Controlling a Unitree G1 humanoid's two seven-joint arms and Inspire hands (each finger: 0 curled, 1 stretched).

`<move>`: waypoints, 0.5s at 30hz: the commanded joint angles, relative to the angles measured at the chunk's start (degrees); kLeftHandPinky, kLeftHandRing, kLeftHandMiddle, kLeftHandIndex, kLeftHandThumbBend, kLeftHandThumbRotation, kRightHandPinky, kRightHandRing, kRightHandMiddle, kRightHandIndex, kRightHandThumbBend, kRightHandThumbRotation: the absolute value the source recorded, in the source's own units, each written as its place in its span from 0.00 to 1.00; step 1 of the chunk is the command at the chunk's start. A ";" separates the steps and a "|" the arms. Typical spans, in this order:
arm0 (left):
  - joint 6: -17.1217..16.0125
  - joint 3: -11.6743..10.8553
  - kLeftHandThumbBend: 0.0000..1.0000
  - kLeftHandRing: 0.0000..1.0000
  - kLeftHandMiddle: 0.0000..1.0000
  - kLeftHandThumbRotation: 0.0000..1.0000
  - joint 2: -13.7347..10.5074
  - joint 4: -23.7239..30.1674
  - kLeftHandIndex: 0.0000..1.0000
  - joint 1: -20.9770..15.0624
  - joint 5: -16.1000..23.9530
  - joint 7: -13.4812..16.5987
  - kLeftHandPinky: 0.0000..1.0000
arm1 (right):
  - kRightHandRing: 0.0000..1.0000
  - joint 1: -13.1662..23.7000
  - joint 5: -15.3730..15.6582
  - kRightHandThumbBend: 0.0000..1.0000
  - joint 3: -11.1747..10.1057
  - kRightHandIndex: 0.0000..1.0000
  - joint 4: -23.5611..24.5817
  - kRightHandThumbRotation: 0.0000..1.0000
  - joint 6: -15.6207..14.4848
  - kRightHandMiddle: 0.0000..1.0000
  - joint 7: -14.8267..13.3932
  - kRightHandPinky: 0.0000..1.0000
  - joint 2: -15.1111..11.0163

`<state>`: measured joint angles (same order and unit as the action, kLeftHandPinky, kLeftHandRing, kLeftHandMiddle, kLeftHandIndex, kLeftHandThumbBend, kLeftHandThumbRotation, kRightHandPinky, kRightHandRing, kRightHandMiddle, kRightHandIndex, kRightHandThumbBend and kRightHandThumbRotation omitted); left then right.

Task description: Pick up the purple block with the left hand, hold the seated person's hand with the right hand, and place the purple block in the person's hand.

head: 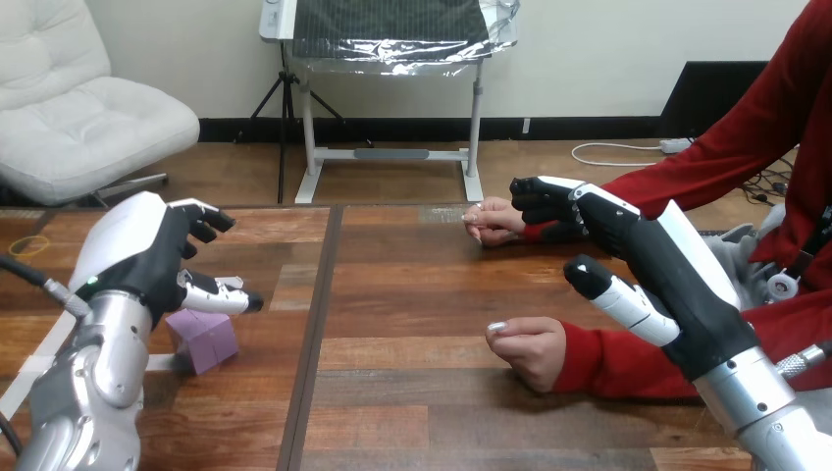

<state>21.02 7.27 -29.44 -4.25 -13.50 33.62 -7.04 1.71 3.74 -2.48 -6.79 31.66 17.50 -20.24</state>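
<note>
A purple block (pixel 206 340) lies on the wooden table (pixel 412 294) at the left. My left hand (pixel 147 257) hovers just above and behind it, open, fingers relaxed and the thumb stretched over the block's top; I cannot tell whether it touches. My right hand (pixel 659 263) is raised at the right, open, with the thumb spread apart. Its fingertips (pixel 535 194) are in the air well above the person's far hand (pixel 491 220), which rests loosely closed on the table; I see no grip round it. The person's near hand (pixel 530 350) lies as a fist at mid-table.
The person's red-sleeved arms (pixel 628 358) come in from the right, under and beside my right forearm. A dark seam (pixel 316 324) runs down the table between the block and the person's hands.
</note>
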 commanded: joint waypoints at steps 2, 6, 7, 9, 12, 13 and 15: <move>-2.50 1.64 0.85 0.77 0.79 0.07 -2.49 -3.92 0.76 -6.78 2.31 0.04 0.65 | 0.78 1.12 -1.43 0.92 -0.10 0.81 1.60 1.00 1.66 0.80 -0.39 0.74 0.39; -3.07 2.28 0.86 0.78 0.80 0.08 -2.95 -6.58 0.77 -8.06 2.98 -0.12 0.65 | 0.78 0.97 -1.59 0.92 0.03 0.81 1.74 1.00 2.10 0.80 -0.30 0.74 0.30; -3.18 2.40 0.86 0.78 0.80 0.08 -3.03 -7.07 0.77 -8.29 3.07 -0.13 0.65 | 0.78 0.93 -1.60 0.92 0.06 0.81 1.78 1.00 2.16 0.80 -0.30 0.74 0.28; -3.51 3.06 0.86 0.78 0.80 0.09 -3.37 -9.12 0.77 -9.27 3.73 0.08 0.65 | 0.78 0.75 -1.69 0.92 0.13 0.81 2.08 1.00 2.28 0.80 -0.29 0.74 0.31; -4.10 3.79 0.87 0.78 0.80 0.10 -3.65 -11.83 0.77 -10.54 4.48 0.44 0.65 | 0.78 0.51 -1.79 0.92 0.21 0.81 2.48 1.00 2.43 0.80 -0.25 0.74 0.33; -4.27 3.91 0.87 0.78 0.80 0.10 -3.68 -12.44 0.77 -10.82 4.65 0.52 0.65 | 0.78 0.46 -1.81 0.92 0.24 0.81 2.57 1.00 2.46 0.80 -0.24 0.74 0.33; -4.94 4.33 0.88 0.78 0.80 0.10 -3.77 -14.73 0.77 -11.81 5.01 0.93 0.65 | 0.78 0.34 -2.00 0.93 0.31 0.81 2.89 1.00 2.55 0.80 -0.15 0.74 0.35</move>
<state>17.84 10.59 -31.13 -14.58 -18.86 36.84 -7.24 0.51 2.88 -2.28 -6.77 32.85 17.55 -20.23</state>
